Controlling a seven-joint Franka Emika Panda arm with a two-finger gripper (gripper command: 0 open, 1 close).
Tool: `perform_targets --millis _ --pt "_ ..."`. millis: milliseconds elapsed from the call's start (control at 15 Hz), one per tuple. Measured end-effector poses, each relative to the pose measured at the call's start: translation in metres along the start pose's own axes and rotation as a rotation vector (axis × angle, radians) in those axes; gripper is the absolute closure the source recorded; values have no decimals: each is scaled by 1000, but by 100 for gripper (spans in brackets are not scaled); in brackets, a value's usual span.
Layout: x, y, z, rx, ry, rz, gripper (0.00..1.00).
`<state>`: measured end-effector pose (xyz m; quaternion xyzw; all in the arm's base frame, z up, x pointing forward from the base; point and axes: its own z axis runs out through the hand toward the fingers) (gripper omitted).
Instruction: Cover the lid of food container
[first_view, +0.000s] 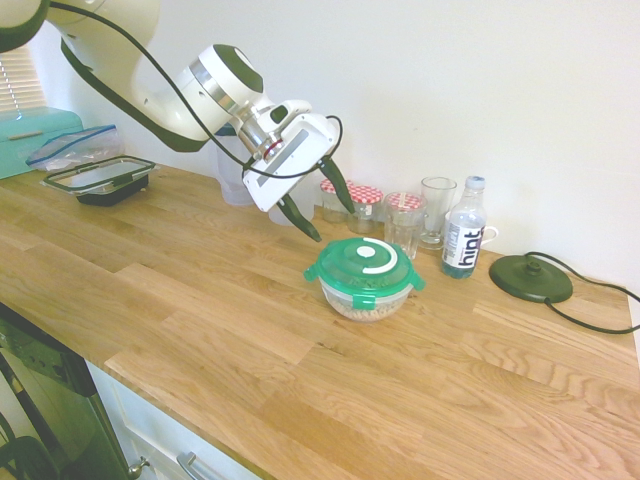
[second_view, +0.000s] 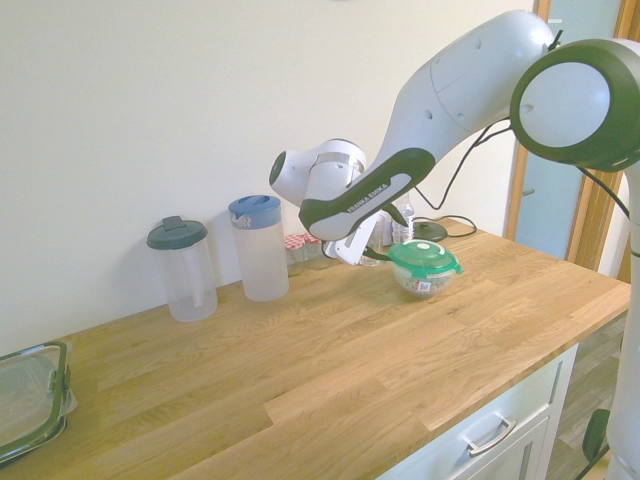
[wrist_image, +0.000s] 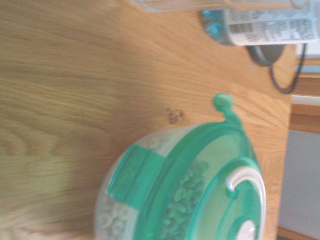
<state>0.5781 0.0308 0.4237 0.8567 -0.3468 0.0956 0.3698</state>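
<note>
Status: green plastic lid (first_view: 338, 262) is on the food container (first_view: 368, 312), covering the bowl. Left to right in the first exterior view: left tab (first_view: 311, 272) sticks out past the container, front tab (first_view: 363, 301) hangs down its side, right tab (first_view: 417, 284) sticks out too. Can't confirm any of them is latched, or that the lid is fully seated. My read: covering is basically done; what's left is a press at most (if latching even counts, the task only says cover), then backing the arm off.

Pose: arm (first_view: 200, 105) comes in from the upper left of the container, wrist canted, end effector (first_view: 334, 224) angled down toward it, just above and to its left. Fingers well spread, nothing between them; lid not gripped.

Rest, left to right: dark-rimmed rectangular container (first_view: 118, 160) well left of the food container on the tabletop (first_view: 240, 330); red-checked-lid jars (first_view: 404, 202) behind it; Hint bottle (first_view: 463, 240) behind right; round black base (first_view: 530, 278) farther right. A push should keep clear of the bottle.
</note>
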Motion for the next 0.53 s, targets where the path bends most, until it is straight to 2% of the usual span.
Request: perform_targets --millis 267,400,533 --pt "-7 19 -50 211 -199 -16 0" --pt "-14 49 -70 324 -288 -15 0" --pt "-24 84 -70 445 -354 -3 0"
